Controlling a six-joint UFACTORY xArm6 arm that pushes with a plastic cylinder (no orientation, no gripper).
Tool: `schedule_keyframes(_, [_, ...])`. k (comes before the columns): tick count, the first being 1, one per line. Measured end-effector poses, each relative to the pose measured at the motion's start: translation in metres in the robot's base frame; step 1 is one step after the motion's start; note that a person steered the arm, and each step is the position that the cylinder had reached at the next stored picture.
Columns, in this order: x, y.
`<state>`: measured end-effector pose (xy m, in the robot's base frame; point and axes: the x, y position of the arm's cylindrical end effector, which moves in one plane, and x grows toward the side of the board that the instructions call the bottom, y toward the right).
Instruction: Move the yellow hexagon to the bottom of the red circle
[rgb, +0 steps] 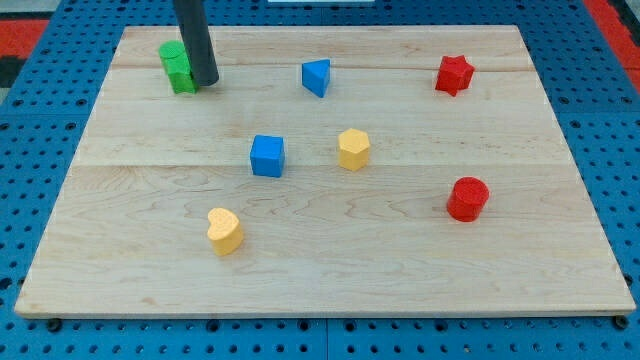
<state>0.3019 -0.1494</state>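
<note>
The yellow hexagon (353, 149) sits near the middle of the wooden board. The red circle (467, 198) lies to its lower right, toward the view's right. My tip (205, 82) is at the view's upper left, far from both, touching the right side of a green block (177, 67). The rod rises from the tip out of the view's top.
A blue cube (267, 155) sits left of the yellow hexagon. A blue triangle-like block (317, 76) is at the top centre. A red star (453, 74) is at the upper right. A yellow heart (225, 230) is at the lower left. The board (330, 290) lies on blue pegboard.
</note>
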Motion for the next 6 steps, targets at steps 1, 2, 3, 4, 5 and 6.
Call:
schedule_keyframes(1, [0.000,0.013])
schedule_keyframes(2, [0.000,0.019])
schedule_keyframes(3, [0.000,0.019])
schedule_keyframes(4, [-0.013,0.037])
schedule_keyframes(5, [-0.014,0.040])
schedule_keyframes(6, [0.011,0.085])
